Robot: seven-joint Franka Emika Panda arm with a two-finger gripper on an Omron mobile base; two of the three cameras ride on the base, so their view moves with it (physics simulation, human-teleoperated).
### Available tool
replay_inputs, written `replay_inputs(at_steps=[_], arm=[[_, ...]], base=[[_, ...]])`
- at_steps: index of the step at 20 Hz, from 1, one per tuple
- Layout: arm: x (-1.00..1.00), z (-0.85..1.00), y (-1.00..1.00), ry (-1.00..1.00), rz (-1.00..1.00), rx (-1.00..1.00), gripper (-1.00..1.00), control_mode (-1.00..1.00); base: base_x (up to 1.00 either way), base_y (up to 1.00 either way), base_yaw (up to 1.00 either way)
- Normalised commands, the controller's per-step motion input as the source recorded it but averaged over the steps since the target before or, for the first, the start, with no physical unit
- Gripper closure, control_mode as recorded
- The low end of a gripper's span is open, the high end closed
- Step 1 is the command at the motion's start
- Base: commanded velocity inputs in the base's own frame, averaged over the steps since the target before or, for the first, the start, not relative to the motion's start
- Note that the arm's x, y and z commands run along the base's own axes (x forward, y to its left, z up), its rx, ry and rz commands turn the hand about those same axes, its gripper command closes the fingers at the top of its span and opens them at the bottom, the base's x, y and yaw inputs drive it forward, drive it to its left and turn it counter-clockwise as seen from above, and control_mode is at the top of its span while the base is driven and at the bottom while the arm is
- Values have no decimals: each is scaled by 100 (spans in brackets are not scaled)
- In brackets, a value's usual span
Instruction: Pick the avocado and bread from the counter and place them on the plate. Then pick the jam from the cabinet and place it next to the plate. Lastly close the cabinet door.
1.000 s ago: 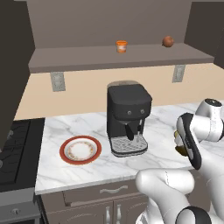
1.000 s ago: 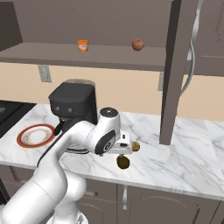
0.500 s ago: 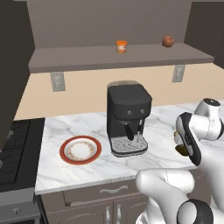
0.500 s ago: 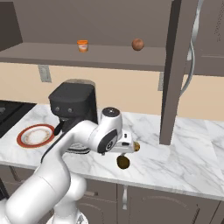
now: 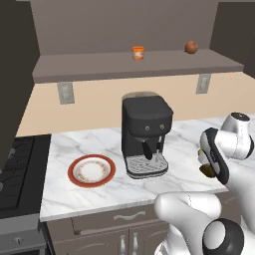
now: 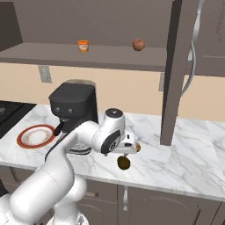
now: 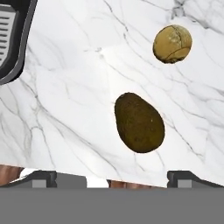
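The dark avocado (image 7: 139,122) lies on the white marble counter (image 7: 74,87), just ahead of my gripper (image 7: 113,178), whose jaws stand open with nothing between them. The tan bread (image 7: 172,43) rests a little beyond it. From the right base, my gripper (image 6: 126,152) hovers just over the avocado (image 6: 124,163), and the bread (image 6: 137,147) peeks out behind the hand. The red-rimmed plate (image 5: 92,171) sits at the counter's left. The orange jam (image 5: 138,52) stands on the open cabinet shelf (image 5: 134,67).
A black coffee machine (image 5: 146,134) stands between plate and gripper. A reddish-brown ball (image 6: 138,44) sits on the shelf right of the jam. The open cabinet door (image 6: 178,70) juts out over the counter on the right. A stove (image 5: 15,169) borders the left end.
The hand has sunk slightly toward the avocado, its jaws still open. The avocado, bread and plate have not moved.
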Motion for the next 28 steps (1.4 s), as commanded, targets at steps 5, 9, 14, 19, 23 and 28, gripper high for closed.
replay_inputs(at_steps=[5,9,14,19,23,28], arm=[[0,-10,-8,0,2,0,-100,-100],[0,-10,-6,0,2,0,-100,-100],[2,-9,-6,0,3,0,-100,-100],[9,-9,-1,0,6,0,-100,-100],[15,-8,0,0,7,-1,-100,-100],[14,-9,0,0,7,-1,-100,-100]], base=[[0,0,0],[0,0,0],[0,0,0],[0,0,0],[0,0,0],[0,0,0]])
